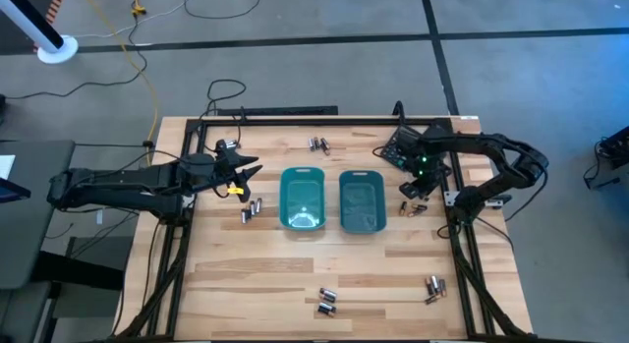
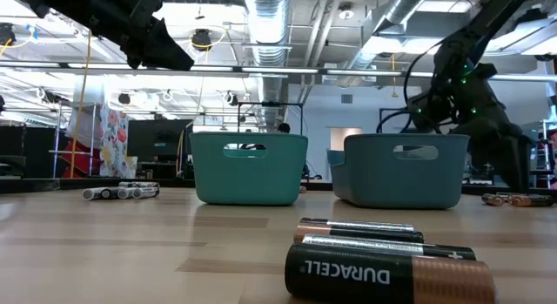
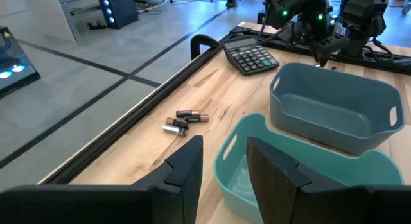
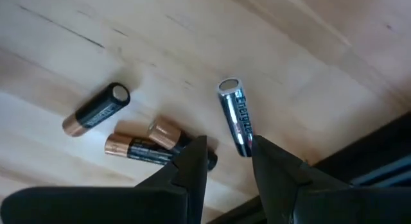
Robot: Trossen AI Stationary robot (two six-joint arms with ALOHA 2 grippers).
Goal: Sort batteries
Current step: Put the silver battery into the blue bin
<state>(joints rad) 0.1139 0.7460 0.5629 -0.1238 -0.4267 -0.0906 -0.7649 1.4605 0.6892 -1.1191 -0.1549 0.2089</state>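
Two teal trays (image 1: 303,198) (image 1: 362,200) stand side by side mid-table. Small batteries (image 1: 413,207) lie flat in groups: by the left tray (image 1: 251,210), at the far edge (image 1: 317,143), at the near edge (image 1: 327,302) (image 1: 432,289), and under my right gripper. My left gripper (image 3: 225,166) is open and empty, raised above the table just left of the left tray (image 3: 302,179). My right gripper (image 4: 231,160) is open and points down over a silvery battery (image 4: 234,118), whose near end lies between the fingertips. Three dark, coppery-ended batteries (image 4: 96,112) (image 4: 144,147) lie beside it.
A black calculator (image 1: 403,146) lies at the far right, just behind my right gripper. Black frame rails (image 1: 265,115) run along the table's far edge and down both sides. Bare wood lies between the trays and the near-edge batteries (image 2: 383,260).
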